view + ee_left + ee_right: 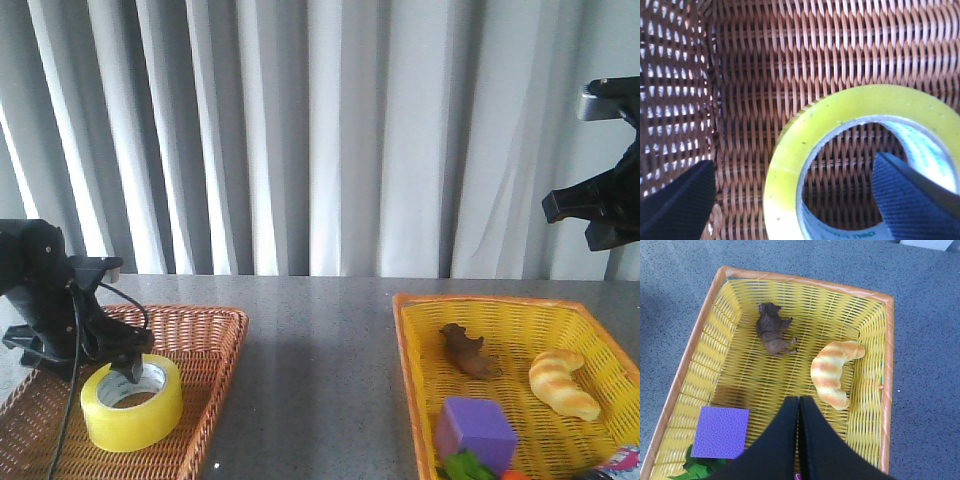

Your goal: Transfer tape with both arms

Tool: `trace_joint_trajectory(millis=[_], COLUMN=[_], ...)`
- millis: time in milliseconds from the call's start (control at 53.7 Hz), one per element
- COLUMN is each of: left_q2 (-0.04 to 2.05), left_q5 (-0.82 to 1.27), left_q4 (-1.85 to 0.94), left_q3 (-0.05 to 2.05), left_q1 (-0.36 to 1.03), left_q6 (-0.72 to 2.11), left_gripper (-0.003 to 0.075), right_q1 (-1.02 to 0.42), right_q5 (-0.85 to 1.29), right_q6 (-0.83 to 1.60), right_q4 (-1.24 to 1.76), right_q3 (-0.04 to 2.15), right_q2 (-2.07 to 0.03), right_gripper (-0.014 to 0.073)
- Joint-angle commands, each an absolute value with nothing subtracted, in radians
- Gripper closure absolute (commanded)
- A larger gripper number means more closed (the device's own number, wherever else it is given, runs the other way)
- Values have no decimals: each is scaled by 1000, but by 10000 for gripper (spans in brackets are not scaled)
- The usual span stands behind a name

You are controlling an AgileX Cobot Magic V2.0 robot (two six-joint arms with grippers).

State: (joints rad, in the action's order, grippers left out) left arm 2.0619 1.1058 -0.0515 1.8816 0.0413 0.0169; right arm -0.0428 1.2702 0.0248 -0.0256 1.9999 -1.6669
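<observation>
Yellow and translucent, the tape (132,403) is seen in the front view lying flat in the brown wicker basket (205,340), so it has already been handed over and set down; judged from this, the pickup, the pass between arms and the placing are all done. The left gripper (128,362) is lowered at the roll's far rim, one finger apparently dipped into the core. High above the yellow basket (420,330), well apart from the tape, the right gripper (600,215) is held in the air. In the left wrist view, the roll's wall is straddled: one fingertip (910,192) is seen inside the white printed core, the other outside the roll over the wicker, and the jaws are spread, with no contact on the tape that can be confirmed. In the right wrist view, the right fingers (799,440) are pressed together with nothing between them, over the yellow basket, where a brown animal figure (772,332), a croissant (832,372) and a purple cube (720,432) are lying.
</observation>
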Motion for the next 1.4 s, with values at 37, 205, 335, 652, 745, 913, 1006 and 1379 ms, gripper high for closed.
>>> trace_joint_trajectory(millis=[37,205,335,652,745,913,1006,1379], left_q2=[1911,1743,1588,1261,1196,1142,1133,1137], left_q5=[1062,1017,1000,990,980,973,961,967], left_q4=[-86,-153,-202,-202,-202,-202,-203,-205], left_q3=[1976,2043,2050,2050,2050,2050,2047,2047], left_q1=[39,39,39,39,39,42,42,42], left_q6=[-8,12,85,103,103,94,92,89], left_gripper=[180,288,404,729,728,728,728,727], right_q1=[-37,-37,-37,-37,-37,-37,-37,-37], right_q5=[1237,1237,1237,1237,1237,1237,1237,1237], right_q6=[32,32,32,32,32,32,32,32], right_q4=[-31,-31,-31,-31,-31,-31,-31,-31], right_q3=[2024,2024,2024,2024,2024,2024,2024,2024], right_q2=[-1618,-1618,-1618,-1618,-1618,-1618,-1618,-1618], right_gripper=[602,602,602,602,602,602,602,602])
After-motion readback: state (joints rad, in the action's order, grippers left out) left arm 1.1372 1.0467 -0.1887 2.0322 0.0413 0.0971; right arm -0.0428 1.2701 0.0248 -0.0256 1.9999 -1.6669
